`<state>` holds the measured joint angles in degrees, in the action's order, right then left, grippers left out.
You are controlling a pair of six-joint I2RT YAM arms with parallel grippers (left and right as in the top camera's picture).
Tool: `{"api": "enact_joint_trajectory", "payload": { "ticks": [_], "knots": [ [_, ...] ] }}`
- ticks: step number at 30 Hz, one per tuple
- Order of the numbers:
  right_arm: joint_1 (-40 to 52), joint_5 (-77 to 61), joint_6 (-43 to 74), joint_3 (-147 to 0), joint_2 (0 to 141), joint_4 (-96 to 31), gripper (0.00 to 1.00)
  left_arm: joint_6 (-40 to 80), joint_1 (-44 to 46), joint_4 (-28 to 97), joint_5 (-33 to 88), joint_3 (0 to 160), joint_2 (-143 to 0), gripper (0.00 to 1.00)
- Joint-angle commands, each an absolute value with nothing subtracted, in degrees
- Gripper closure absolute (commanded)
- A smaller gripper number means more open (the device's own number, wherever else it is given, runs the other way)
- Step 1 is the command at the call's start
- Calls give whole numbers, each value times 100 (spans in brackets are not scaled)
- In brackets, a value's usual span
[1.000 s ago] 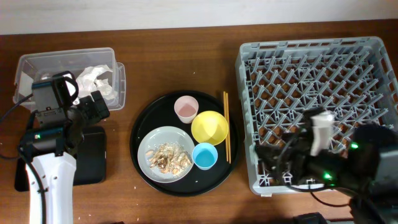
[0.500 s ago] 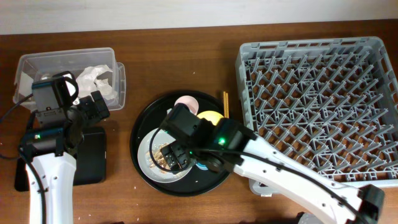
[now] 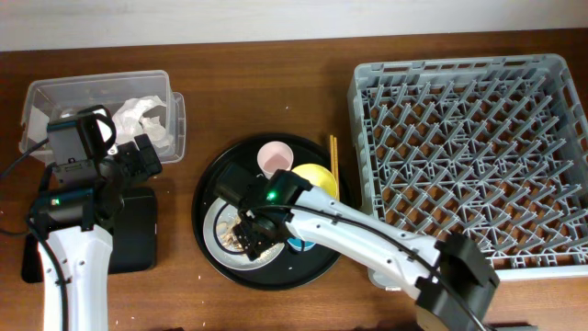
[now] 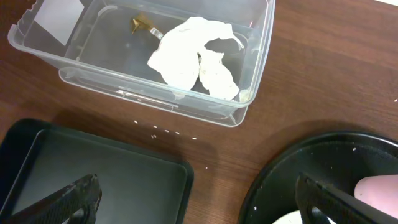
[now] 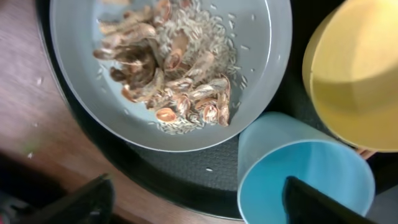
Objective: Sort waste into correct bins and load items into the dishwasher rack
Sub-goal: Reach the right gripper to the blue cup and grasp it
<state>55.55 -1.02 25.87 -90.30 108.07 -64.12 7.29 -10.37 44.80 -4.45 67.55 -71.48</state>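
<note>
**A:** How is the right arm posed?

**B:** It is stretched from the lower right across a brown wooden table [image 3: 276, 83] to a large round black tray [image 3: 207, 193]. The right gripper [image 3: 250, 234] is held low and pointed downward over a pale grey round plate [image 5: 264, 74]. Its dark fingers are seen spread wide at the two lower corners of the wrist view, and nothing is clasped between them.

**A:** And the left arm?

**B:** Its white link is raised from the lower left. The left gripper [image 3: 138, 158] is hung between a clear plastic rectangular tub [image 4: 124, 81] and a shallow black rectangular tray [image 4: 93, 180]. Its fingers are likewise parted, with nothing gripped.

**A:** Where is the waste found?

**B:** A crumpled white paper wrapper [image 4: 193, 59], creased and folded, is lain inside the tub. A heap of curled, glossy tan-brown food scraps [image 5: 168, 81], mixed with pale grains, is piled on the smooth plate.

**A:** And the dishes?

**B:** All are gathered on the round tray. A small light-blue cup [image 5: 305, 174] is set just beside the plate, with a rounded yellow bowl [image 5: 354, 81] next to it and a small pink cup [image 3: 275, 159] behind. A pair of thin wooden chopsticks [image 3: 333, 156] is laid at the tray's right edge. The large square grey plastic dishwasher rack [image 3: 459, 138], latticed with upright pegs, is placed to the right.
</note>
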Motion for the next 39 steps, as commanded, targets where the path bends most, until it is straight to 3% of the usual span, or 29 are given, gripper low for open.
{"api": "enact_joint_trajectory", "payload": {
  "ticks": [1,3,9,14,30,32,35,36,39],
  "knots": [
    [5588,-80,2799,-9109,11019,-6453,24,681,-1068,4469,-405,6759,-7107,1],
    [5586,-25,2851,-9091,11089,-6514,32,681,-1066,4469,-405,6759,-7107,1],
    [5588,237,3205,-8897,11104,-6646,34,681,-1068,4469,-405,6759,-7107,1],
    [5588,239,3253,-8868,11107,-6608,51,681,-1066,4469,-405,6759,-7107,1],
    [5586,239,3500,-8573,11104,-6324,59,681,-1068,4469,-405,6759,-7107,1],
    [5586,237,3500,-8654,11104,-6333,68,681,-1068,4469,-405,6759,-7107,1],
    [5586,242,3498,-8705,11104,-6346,69,681,-1068,4469,-405,6759,-7107,1],
    [5586,242,3498,-8705,11104,-6348,76,681,-1068,4469,-405,6759,-7107,1],
    [5586,242,3498,-8707,11100,-6348,78,681,-1066,4469,-405,6759,-7107,1]
  ]
}}
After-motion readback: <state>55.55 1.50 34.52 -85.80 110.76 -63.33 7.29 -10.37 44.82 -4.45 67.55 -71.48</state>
